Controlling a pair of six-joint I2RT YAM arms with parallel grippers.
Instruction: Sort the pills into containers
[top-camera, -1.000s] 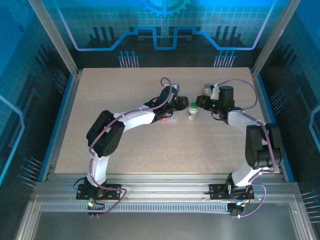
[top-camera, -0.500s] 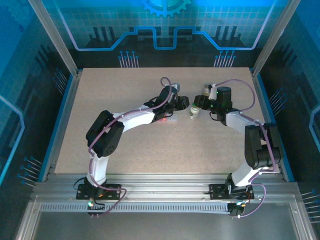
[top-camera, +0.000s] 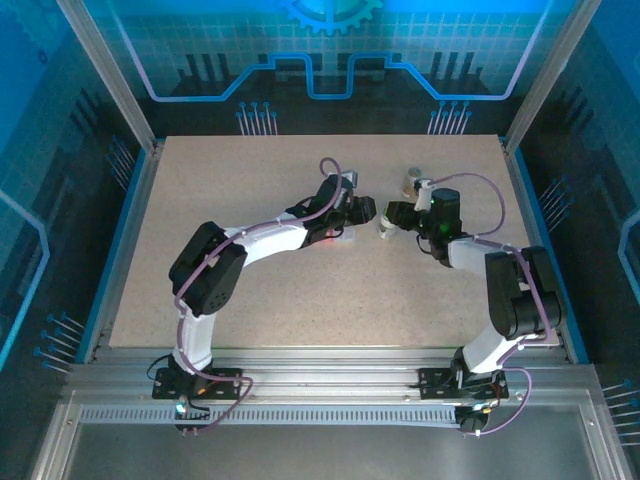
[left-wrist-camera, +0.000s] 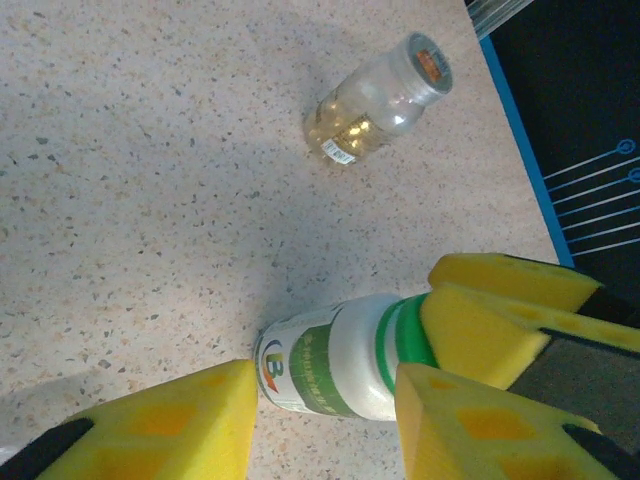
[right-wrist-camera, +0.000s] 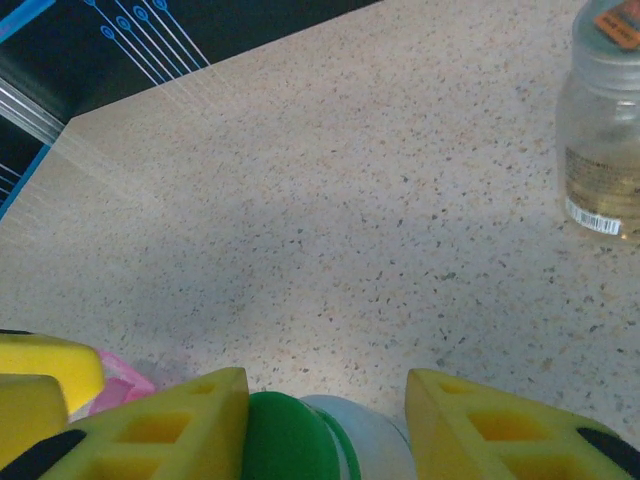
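Observation:
The white bottle with green cap (left-wrist-camera: 335, 368) stands mid-table between both grippers. My left gripper (left-wrist-camera: 325, 405) is open, its yellow pads just short of the bottle's body. My right gripper (right-wrist-camera: 325, 400) is open over the green cap (right-wrist-camera: 290, 440); its left pad touches the cap and a gap shows on the right. The right gripper's fingers (left-wrist-camera: 490, 320) sit against the cap. From above, only the right gripper (top-camera: 392, 217) is over the bottle (top-camera: 382, 230), with a gap to the left gripper. The amber vial (top-camera: 411, 181) stands just behind. The clear-and-pink box (top-camera: 341, 238) lies under the left wrist.
The vial (right-wrist-camera: 603, 130) with a grey lid stands upright to the right of my right gripper. A corner of the pink box (right-wrist-camera: 118, 388) shows beside the left gripper's yellow finger (right-wrist-camera: 40, 370). The blue table edge (left-wrist-camera: 520, 130) runs behind the vial (left-wrist-camera: 375, 100).
My right gripper has moved only slightly and is over the bottle's cap. The left gripper has stayed by the bottle.

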